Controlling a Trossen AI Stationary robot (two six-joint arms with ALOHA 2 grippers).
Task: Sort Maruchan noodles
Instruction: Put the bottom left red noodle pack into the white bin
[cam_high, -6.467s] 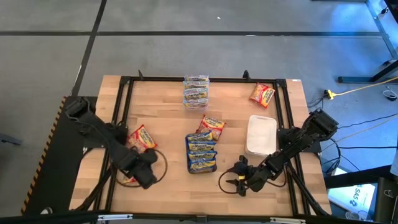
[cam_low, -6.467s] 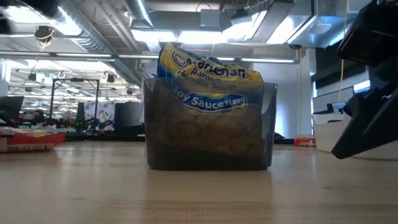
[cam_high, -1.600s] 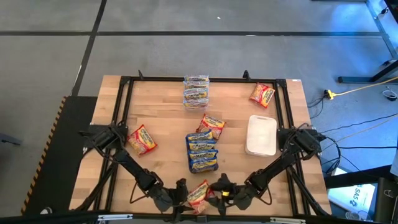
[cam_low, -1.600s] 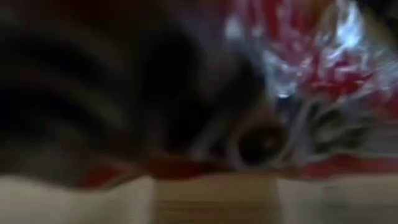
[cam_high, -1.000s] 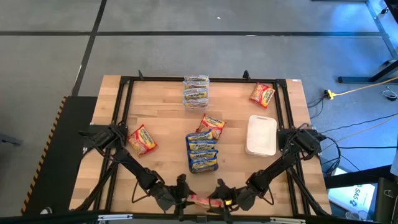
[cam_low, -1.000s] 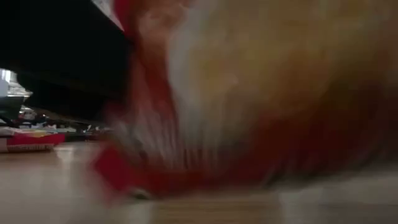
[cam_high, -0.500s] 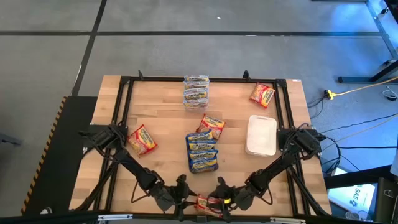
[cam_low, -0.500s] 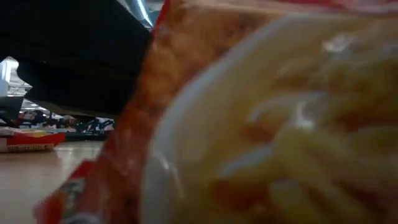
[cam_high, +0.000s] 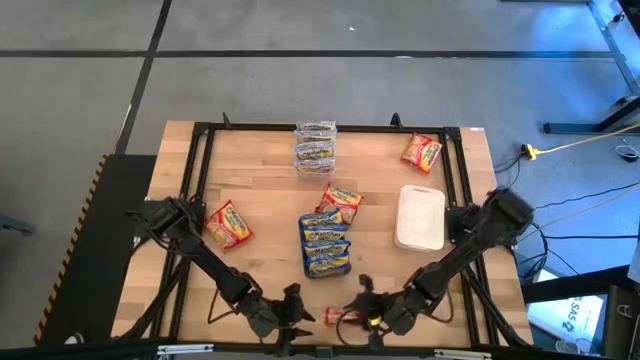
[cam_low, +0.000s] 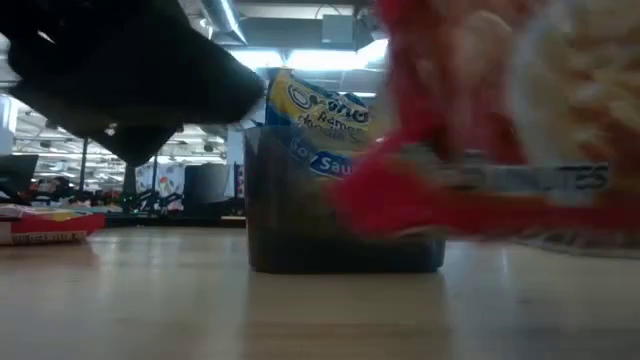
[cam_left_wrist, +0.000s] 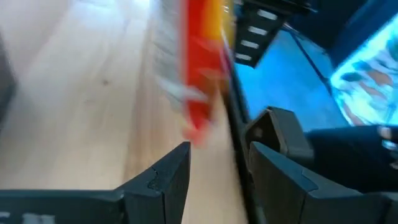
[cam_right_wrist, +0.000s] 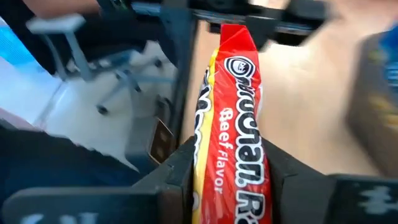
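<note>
One red beef-flavor packet (cam_right_wrist: 231, 124) sits clamped between the right gripper (cam_high: 352, 318) fingers, held edge-up just off the table's (cam_high: 260, 190) near edge. Left gripper (cam_high: 298, 318) sits just beside it, fingers apart, holding nothing, packet right ahead of its tips. Beyond both grippers: clear tub (cam_high: 324, 245) with blue packets, loose packet (cam_high: 340, 200) leaning on it, farther stack (cam_high: 314, 146), white tray (cam_high: 420, 216) to the right gripper's side, red packets (cam_high: 228, 223) elsewhere.
</note>
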